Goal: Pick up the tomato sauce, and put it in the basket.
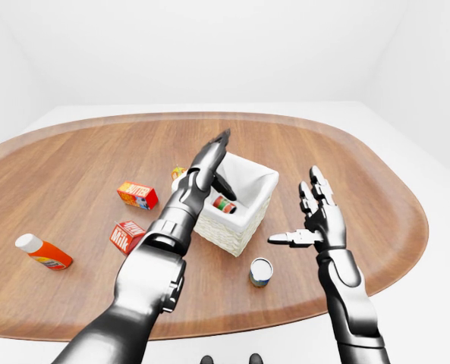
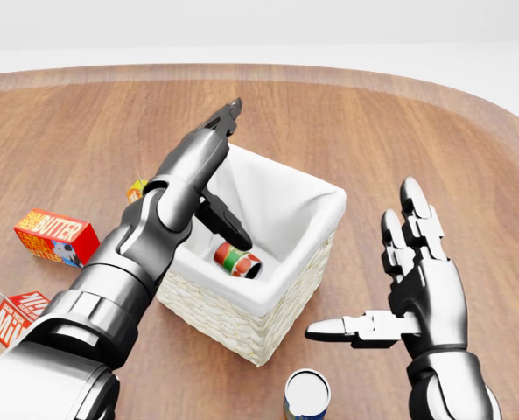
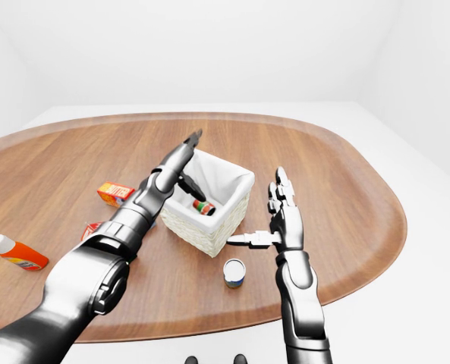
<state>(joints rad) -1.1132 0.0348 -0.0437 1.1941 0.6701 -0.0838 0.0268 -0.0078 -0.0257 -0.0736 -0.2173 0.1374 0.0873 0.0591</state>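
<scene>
Your left robot hand [image 2: 213, 166] is released: its fingers are stretched out straight over the basket's left rim, with the thumb angled down into the basket and nothing held. The tomato sauce [image 2: 237, 261], a small red-labelled can, lies on its side inside the white-lined basket [image 2: 316, 249], low against the lining near the left wall. It looks apart from the thumb, though the gap is small. The basket sits near the middle of the wooden surface [image 2: 399, 122].

Judging from this, the drop is done and the step in hand is a clean withdrawal. Lift the left arm straight up first, so the thumb clears the lining and rim before you swing left; a sideways pull could catch the cloth and tip the basket.

Your right robot hand [image 2: 408, 293] is also released, fingers spread upward and thumb pointing left, hovering beside the basket's right corner. Keep it clear of the upright can [image 2: 306, 395] standing near the surface's bottom edge.

A butter box [image 2: 54, 236] and a milk carton [image 2: 16, 316] lie toward the left edge.
</scene>
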